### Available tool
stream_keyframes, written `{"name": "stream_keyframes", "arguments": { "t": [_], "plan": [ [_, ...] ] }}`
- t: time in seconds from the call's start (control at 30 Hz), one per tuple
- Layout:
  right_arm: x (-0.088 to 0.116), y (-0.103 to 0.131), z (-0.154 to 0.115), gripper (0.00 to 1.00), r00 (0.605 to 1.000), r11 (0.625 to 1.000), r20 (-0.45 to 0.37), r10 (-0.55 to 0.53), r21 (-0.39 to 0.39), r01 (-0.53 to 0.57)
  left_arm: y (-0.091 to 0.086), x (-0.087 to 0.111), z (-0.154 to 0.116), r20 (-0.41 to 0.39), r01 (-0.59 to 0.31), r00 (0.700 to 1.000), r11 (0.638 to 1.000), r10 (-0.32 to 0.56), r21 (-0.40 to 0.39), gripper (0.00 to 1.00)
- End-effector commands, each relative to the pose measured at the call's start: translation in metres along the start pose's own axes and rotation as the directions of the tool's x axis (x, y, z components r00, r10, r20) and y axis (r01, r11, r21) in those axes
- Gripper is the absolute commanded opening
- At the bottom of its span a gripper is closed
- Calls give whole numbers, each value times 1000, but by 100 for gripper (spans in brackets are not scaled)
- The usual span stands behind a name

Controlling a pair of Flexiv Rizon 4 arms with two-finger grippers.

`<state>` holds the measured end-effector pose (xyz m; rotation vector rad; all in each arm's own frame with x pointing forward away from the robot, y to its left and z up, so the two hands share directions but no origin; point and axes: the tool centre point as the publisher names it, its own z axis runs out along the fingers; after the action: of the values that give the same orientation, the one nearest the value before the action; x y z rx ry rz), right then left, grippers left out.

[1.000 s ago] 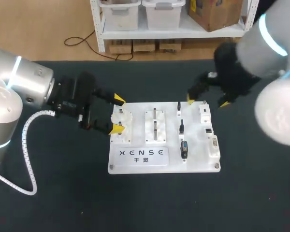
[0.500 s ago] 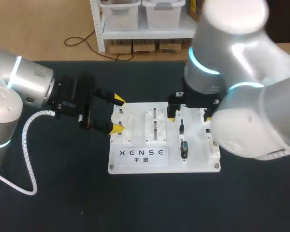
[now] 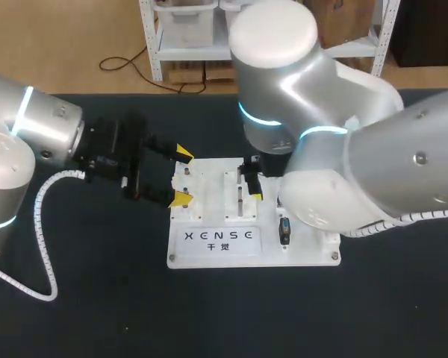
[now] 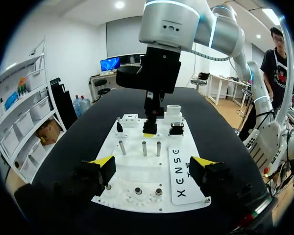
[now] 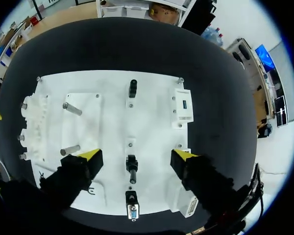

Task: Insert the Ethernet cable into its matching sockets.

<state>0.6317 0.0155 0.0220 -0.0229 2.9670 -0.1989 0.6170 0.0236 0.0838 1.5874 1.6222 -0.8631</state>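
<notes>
Since a second ago my right arm has swung in from the board's far corner and now hangs over the middle of the white board [image 5: 108, 83]. My left arm has not shifted.

The right gripper [image 5: 137, 155] stands wide, its two yellow tips well apart and touching nothing. Between its fingers and under it sits a short black plug [image 5: 132, 169]. A second black plug [image 5: 133, 88] stands well ahead of the gripper, and a wider connector with a blue face [image 5: 133, 211] sits closer in under the wrist. These three make one straight row running away from the gripper along the board's middle. Both plugs stand on end, long axis up off the board. I cannot tell which of them belongs to the Ethernet cable.

One white socket block [image 5: 183, 107] with a blue port lies ahead of one finger. Two steel pins [image 5: 72, 108] lie ahead of the other.

The left gripper [image 3: 182, 175] is wide too and holds nothing. Its tips stand astride the board's end, with the white gear block [image 4: 147, 196] between them. A printed strip [image 3: 218, 237] carries one line of large black letters and a smaller line beneath, just ahead of one of its fingers. The board rests on the black counter [image 3: 97, 298].
</notes>
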Motion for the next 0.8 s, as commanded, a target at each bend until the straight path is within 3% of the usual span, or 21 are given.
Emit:
{"name": "stream_keyframes", "arguments": {
  "t": [0.03, 0.47, 0.57, 0.8],
  "plan": [
    [2, 0, 0, 80, 1000, 1000, 2, 4, -9, -4, 0, 1, 0, 3, -2, 1000, 1000, 2, 0, 100],
    [3, 0, 1, 36, 1000, 998, -4, 5, -61, -5, 0, 1, 0, 3, -2, 1000, 1000, 2, 0, 100],
    [3, 1, 1, 32, 1000, 997, -6, -2, -73, 2, 0, 1, 0, 3, -2, 1000, 1000, 2, 0, 100],
    [4, 2, 1, 33, 1000, 997, -10, -9, -83, 8, 0, 1, 0, 3, -2, 1000, 1000, 2, 0, 100]
  ]
}}
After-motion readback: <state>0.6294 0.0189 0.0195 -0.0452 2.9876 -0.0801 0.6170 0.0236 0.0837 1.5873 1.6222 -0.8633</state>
